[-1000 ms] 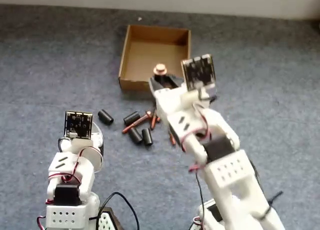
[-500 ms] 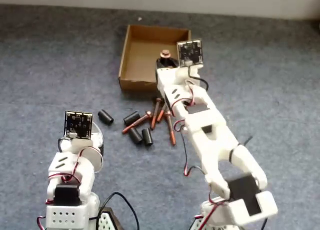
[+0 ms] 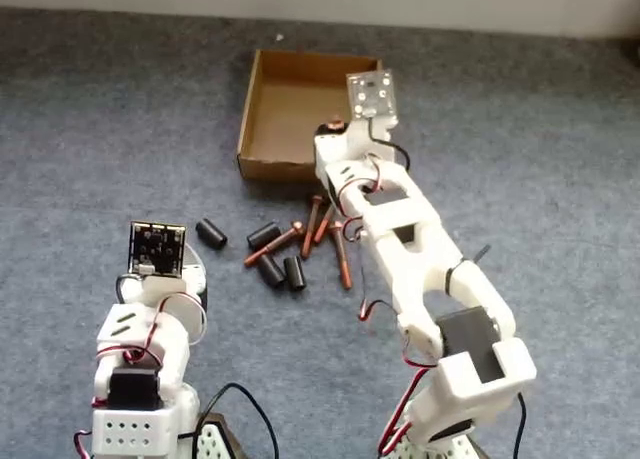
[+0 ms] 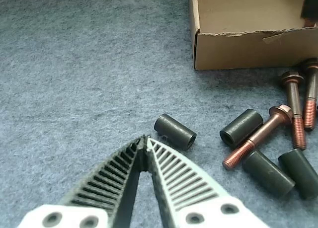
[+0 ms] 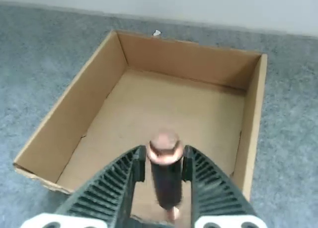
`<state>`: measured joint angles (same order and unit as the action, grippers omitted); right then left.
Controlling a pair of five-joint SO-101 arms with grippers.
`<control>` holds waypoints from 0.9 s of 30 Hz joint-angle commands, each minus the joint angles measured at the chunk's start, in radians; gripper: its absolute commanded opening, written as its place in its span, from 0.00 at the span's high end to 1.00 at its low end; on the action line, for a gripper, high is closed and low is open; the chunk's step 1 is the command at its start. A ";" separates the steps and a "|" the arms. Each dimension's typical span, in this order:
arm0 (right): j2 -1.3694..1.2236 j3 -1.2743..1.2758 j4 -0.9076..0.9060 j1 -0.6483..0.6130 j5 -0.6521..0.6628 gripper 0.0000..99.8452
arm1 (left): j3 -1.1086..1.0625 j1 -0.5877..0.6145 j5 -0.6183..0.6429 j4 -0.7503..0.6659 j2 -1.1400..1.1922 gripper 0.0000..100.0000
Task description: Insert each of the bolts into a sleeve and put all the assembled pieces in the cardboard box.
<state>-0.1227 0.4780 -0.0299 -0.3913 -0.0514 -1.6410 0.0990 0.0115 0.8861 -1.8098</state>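
Note:
My right gripper (image 5: 164,163) is letting go of an assembled piece (image 5: 165,178), a copper bolt standing upright in a black sleeve. It hangs over the near right part of the cardboard box (image 5: 74,109). From above, the right gripper (image 3: 335,136) sits just inside the box's (image 3: 250,109) front wall. Several loose black sleeves (image 3: 263,235) and copper bolts (image 3: 340,254) lie on the carpet in front of the box. My left gripper (image 4: 145,141) is shut with nothing in it, just short of one lone sleeve (image 4: 175,131).
Grey carpet covers the whole floor. The left arm (image 3: 150,309) stands at the near left, the right arm (image 3: 420,269) stretches from the near right over the pile. In the left wrist view, the box (image 4: 243,46) is beyond the bolts (image 4: 258,137).
The right arm has stretched forward, carrying the bolt and sleeve from the box's front edge to over its inside. The left arm has kept still.

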 commanded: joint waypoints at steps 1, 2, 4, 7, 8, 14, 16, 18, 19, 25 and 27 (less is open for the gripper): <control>0.036 -0.061 -0.012 0.012 0.008 0.88 | 0.005 0.013 0.003 -0.021 -0.010 0.99; 0.036 -0.061 -0.012 0.012 0.008 0.88 | 0.005 0.013 0.003 -0.021 -0.010 0.99; 0.053 -0.061 -0.012 0.012 0.008 0.88 | 0.005 0.013 0.003 -0.021 -0.010 0.99; 0.139 -0.053 -0.013 0.010 0.008 0.88 | 0.005 0.013 0.003 -0.021 -0.010 0.99; 0.179 -0.045 -0.018 0.007 0.008 0.88 | 0.005 0.013 0.003 -0.021 -0.010 0.99; 0.384 0.010 -0.337 -0.013 0.008 0.88 | 0.005 0.013 0.003 -0.021 -0.010 0.99; 0.430 0.010 -0.460 -0.038 0.008 0.88 | 0.005 0.013 0.003 -0.021 -0.010 0.99; 0.463 0.010 -0.565 -0.061 0.008 0.88 | 0.005 0.013 0.003 -0.021 -0.010 0.99; 0.476 0.010 -0.607 -0.073 0.008 0.88 | 0.005 0.013 0.003 -0.021 -0.010 0.99; 0.496 0.010 -0.839 -0.159 0.005 0.88 | 0.005 0.013 0.003 -0.023 -0.010 0.99; 0.486 0.010 -0.903 -0.196 0.003 0.88 | 0.005 0.013 0.003 -0.023 -0.010 0.99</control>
<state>0.3253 0.4964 -0.8462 -0.5324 -0.0514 -1.6410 0.0990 0.0115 0.8861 -1.8098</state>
